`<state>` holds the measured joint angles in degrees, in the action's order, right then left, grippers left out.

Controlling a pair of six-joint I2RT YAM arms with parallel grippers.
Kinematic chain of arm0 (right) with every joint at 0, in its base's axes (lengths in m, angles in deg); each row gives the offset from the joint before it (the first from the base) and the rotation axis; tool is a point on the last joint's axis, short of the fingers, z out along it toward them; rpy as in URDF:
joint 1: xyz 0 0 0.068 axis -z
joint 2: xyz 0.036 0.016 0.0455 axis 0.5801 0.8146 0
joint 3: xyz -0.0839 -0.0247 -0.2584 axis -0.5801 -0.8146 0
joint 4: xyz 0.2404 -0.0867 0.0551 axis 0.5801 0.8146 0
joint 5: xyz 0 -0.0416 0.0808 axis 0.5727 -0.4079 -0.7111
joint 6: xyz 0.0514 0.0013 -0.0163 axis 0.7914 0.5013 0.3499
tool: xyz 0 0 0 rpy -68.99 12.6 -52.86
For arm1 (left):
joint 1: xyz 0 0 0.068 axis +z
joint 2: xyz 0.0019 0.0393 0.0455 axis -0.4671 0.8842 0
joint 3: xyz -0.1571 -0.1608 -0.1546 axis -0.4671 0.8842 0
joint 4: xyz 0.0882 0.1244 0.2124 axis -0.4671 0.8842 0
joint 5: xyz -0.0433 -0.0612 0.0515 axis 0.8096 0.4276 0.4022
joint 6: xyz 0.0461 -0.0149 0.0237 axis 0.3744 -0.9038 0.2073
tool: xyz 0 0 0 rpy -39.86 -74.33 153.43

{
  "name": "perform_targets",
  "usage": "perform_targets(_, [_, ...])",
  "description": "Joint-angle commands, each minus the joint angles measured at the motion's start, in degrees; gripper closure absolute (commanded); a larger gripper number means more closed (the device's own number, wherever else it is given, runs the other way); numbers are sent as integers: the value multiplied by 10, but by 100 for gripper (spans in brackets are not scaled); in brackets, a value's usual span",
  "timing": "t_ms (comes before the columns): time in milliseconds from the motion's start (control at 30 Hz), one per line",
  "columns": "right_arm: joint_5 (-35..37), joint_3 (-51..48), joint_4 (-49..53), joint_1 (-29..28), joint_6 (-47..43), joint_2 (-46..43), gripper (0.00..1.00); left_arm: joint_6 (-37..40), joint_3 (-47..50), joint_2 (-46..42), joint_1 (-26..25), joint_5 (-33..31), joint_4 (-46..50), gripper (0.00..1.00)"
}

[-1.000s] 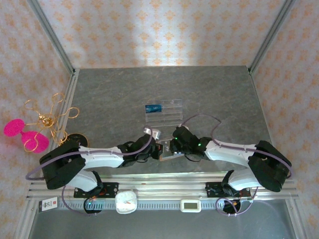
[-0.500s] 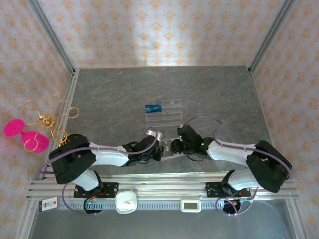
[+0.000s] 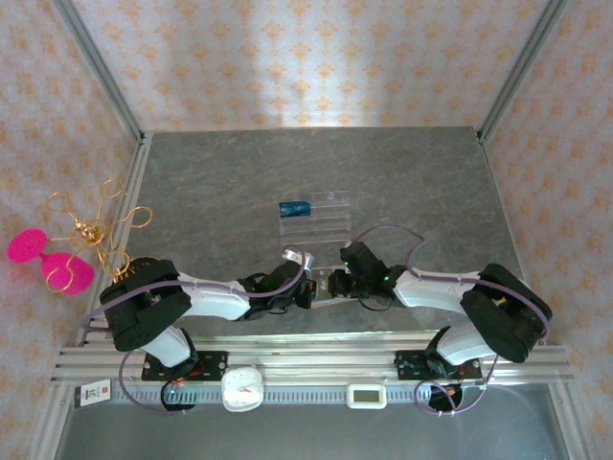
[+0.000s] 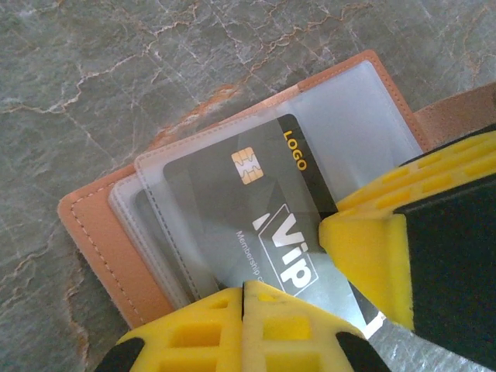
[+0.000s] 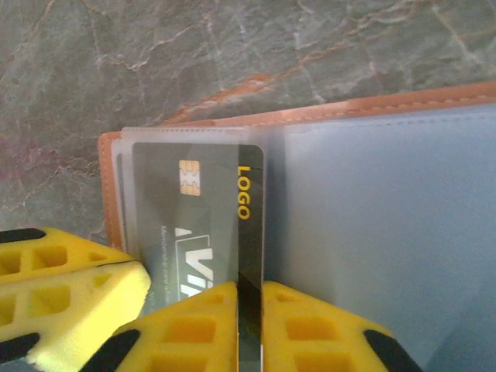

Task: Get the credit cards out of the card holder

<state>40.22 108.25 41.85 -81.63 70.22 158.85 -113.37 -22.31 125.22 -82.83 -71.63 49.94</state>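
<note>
The card holder [image 4: 93, 240] lies open on the grey table, tan leather with clear sleeves [image 5: 372, 232]. In the top view it [image 3: 324, 298] sits between both grippers near the front edge. A dark credit card [image 4: 256, 201] with a gold chip and "VIP" print sticks partly out of a sleeve. My right gripper [image 5: 249, 298] is closing on that card's [image 5: 201, 217] edge. My left gripper [image 4: 246, 291] is shut, its tips resting on the sleeve edge beside the card. A bright blue credit card [image 3: 294, 208] lies on the clear rack [image 3: 321, 220].
A pink and gold wire ornament [image 3: 67, 244] hangs off the table's left side. A white clock [image 3: 242, 388] and a small display [image 3: 366, 395] sit on the front rail. Patterned walls close in the table on three sides.
The right jaws have closed in on the dark card's edge. The left gripper has shifted slightly right; the left arm's base link has swung right.
</note>
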Motion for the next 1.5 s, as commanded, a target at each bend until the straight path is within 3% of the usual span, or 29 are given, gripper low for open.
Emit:
perform_targets(0, [-16, -13, -29, -1, 13, 1, 97, 1, 18, 21, 7, -3, 47, 100])
perform_targets(233, [48, -46, 14, 14, 50, -62, 100, -4, 40, -5, 22, 12, 35, 100])
perform_targets(333, [34, -64, 0, 16, 53, -84, 100, -3, 45, -11, 26, 19, 29, 100])
perform_targets(433, [5, -71, -35, 6, 59, -72, 100, -2, 50, -45, 29, 17, 31, 100])
perform_targets(633, [32, -42, -59, -44, 85, -36, 100, 12, 37, -116, 28, 3, 65, 100])
perform_targets(867, [58, -16, -16, -60, 75, -35, 100, 8, 22, -73, 27, 21, 42, 100])
perform_targets(1133, [15, -24, -46, -56, 75, -6, 100, 4, 30, -18, 26, 27, 14, 100])
perform_targets(1200, [-2, -34, -70, -51, 87, 5, 89, 6, 30, -14, 27, 25, 24, 100])
perform_targets(1267, [-16, -45, -99, -46, 95, 11, 84, 6, 35, -12, 26, 30, 28, 100])
perform_targets(1400, [-24, -48, -119, -38, 97, 15, 86, 4, 46, -8, 26, 39, 29, 100])
perform_targets(1467, [-25, -48, -115, -33, 95, 15, 93, 4, 48, -11, 26, 38, 29, 100])
